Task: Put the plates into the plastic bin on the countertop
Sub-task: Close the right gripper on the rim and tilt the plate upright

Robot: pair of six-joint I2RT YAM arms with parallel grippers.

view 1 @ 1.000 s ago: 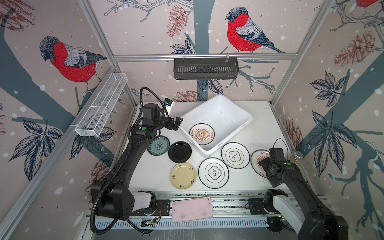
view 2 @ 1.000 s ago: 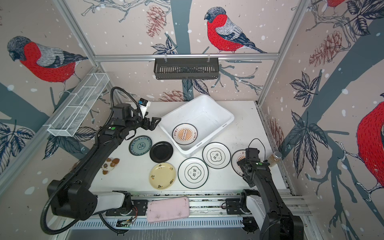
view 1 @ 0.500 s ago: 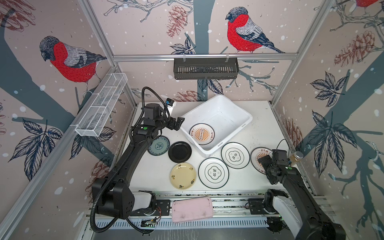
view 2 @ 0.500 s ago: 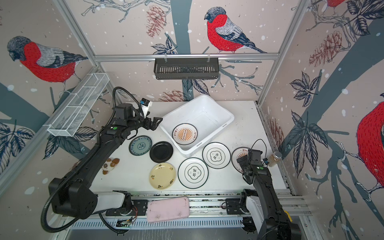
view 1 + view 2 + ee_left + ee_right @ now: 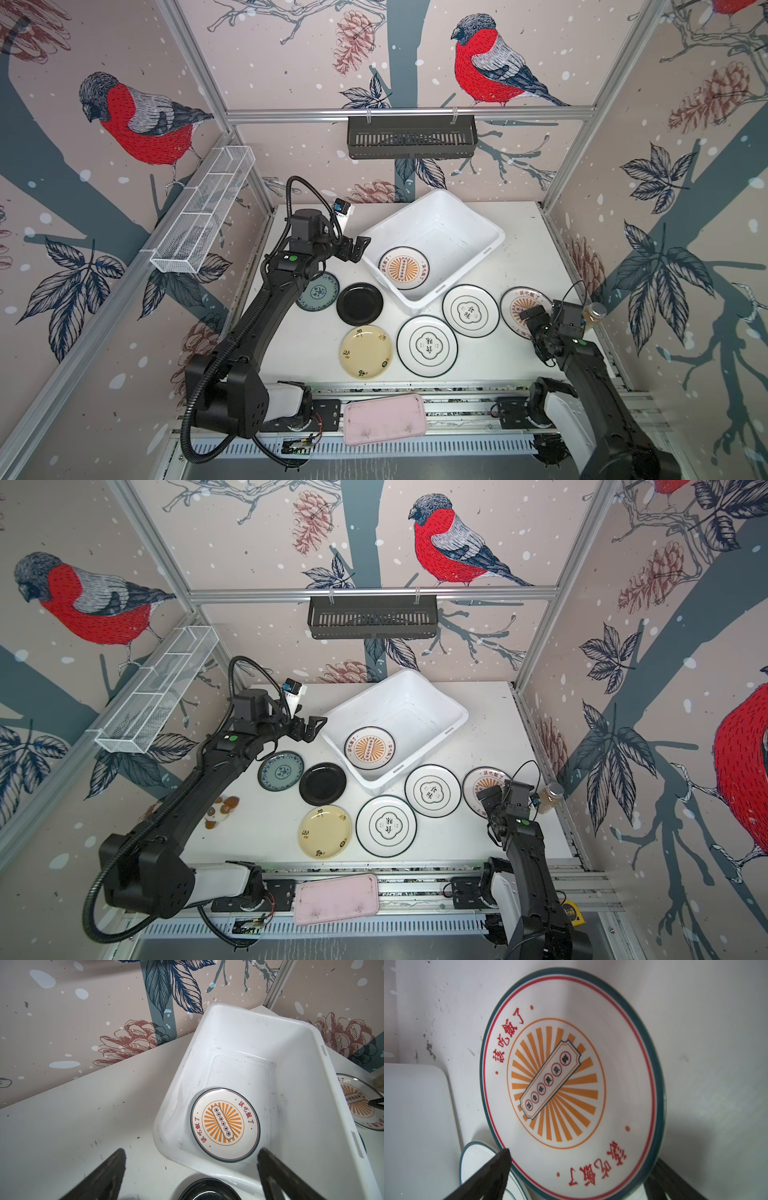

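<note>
Quickly, both top views: plastic bin (image 5: 465, 220) sits angled at the back of the worktop (image 5: 519, 232), one sunburst plate (image 5: 403, 268) flat inside it. Six plates lie outside on the worktop around its front: teal plate (image 5: 322, 295), black plate (image 5: 359, 303), pale yellow plate (image 5: 366, 352), near black-rimmed plate (image 5: 427, 346), far black-rimmed plate (image 5: 470, 310), second sunburst plate (image 5: 513, 299) at far right. Left jaws hang spread and empty just beside the bin's left corner; right jaws sit over the second sunburst plate, partly hiding it. Only in a top view shows a small brown-and-white item (image 5: 220, 810) beside the left arm (image 5: 178, 808); elsewhere the arm hides it. Left wrist: jaws wide apart, nothing between them, bin and its plate ahead, black plate's rim at the frame edge. Right wrist: second sunburst plate fills the frame, jaws released and spread astride its near edge, one fingertip (image 5: 496, 1165) over the far black-rimmed plate's rim; touch cannot be told.
</note>
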